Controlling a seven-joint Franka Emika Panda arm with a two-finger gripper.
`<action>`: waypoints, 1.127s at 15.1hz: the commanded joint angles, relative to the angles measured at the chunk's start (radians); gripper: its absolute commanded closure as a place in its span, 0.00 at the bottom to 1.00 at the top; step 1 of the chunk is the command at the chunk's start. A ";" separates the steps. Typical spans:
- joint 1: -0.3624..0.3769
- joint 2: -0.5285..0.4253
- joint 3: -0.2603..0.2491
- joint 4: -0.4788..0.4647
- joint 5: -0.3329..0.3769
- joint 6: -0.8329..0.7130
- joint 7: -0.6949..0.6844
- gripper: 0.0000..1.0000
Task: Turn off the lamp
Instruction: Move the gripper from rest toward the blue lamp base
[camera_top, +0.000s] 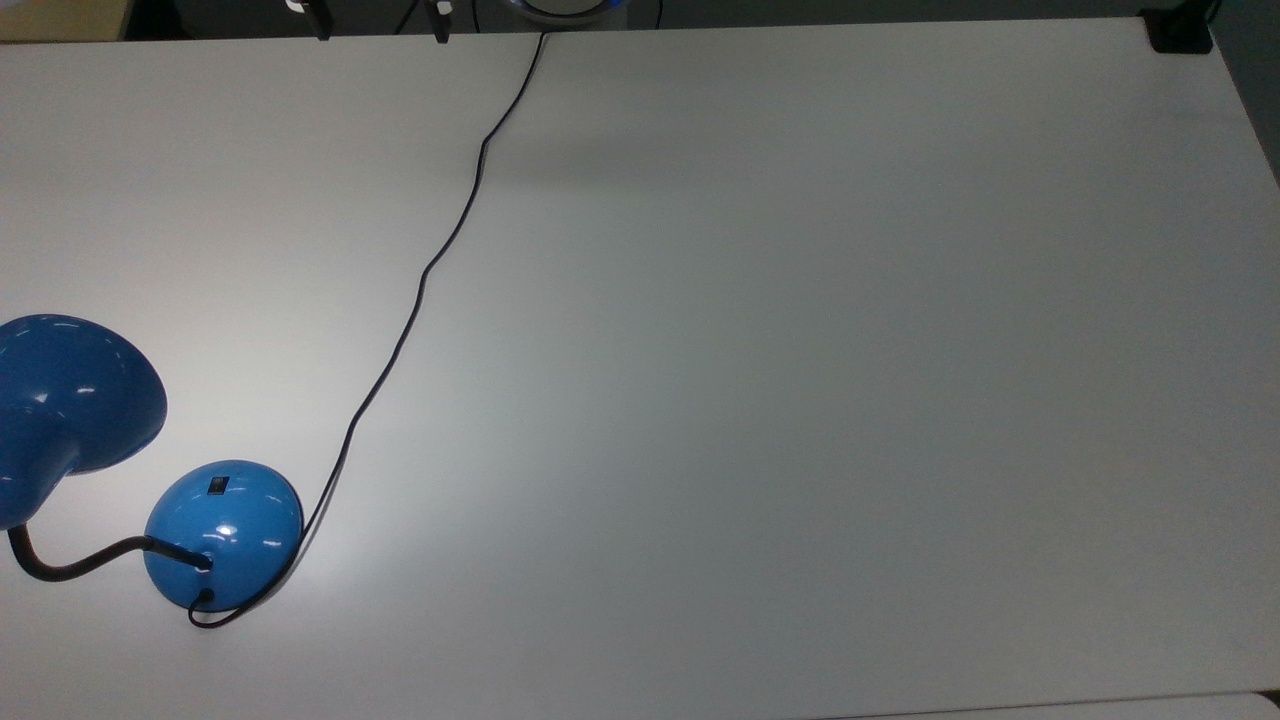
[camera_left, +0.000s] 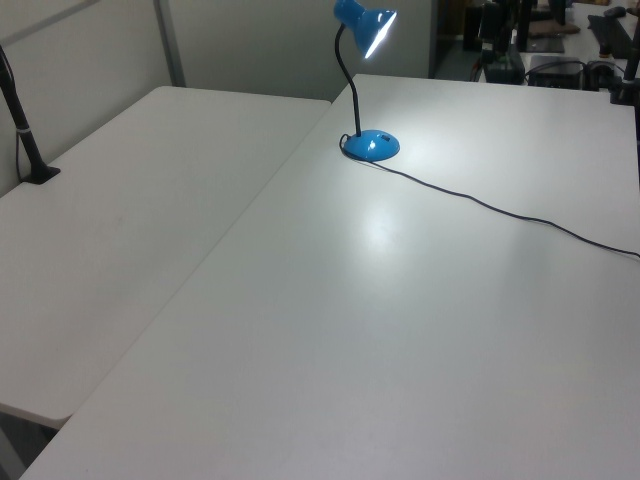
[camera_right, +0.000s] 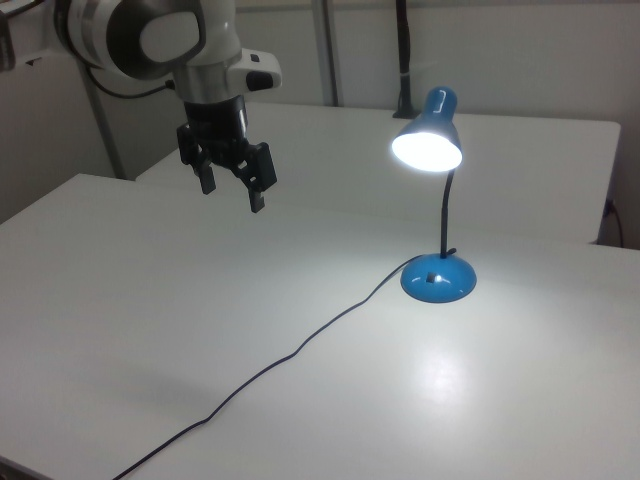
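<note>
The lamp (camera_right: 436, 205) stands lit on the white table (camera_right: 300, 420), well apart from the gripper (camera_right: 232, 190), which hangs above the table to the right view's left of the lamp, fingers spread and holding nothing. In the top view the shade (camera_top: 70, 400) is cut off at the frame edge. The glossy blue domed base (camera_top: 225, 532) carries a small black switch (camera_top: 217, 486); a thin black cord (camera_top: 420, 290) trails away from the base.
</note>
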 joint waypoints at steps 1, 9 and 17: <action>0.005 0.012 -0.003 -0.007 -0.037 0.018 0.017 0.00; 0.005 0.026 -0.003 -0.007 -0.041 0.020 -0.043 0.17; -0.024 0.102 -0.037 -0.007 -0.039 0.148 -0.215 1.00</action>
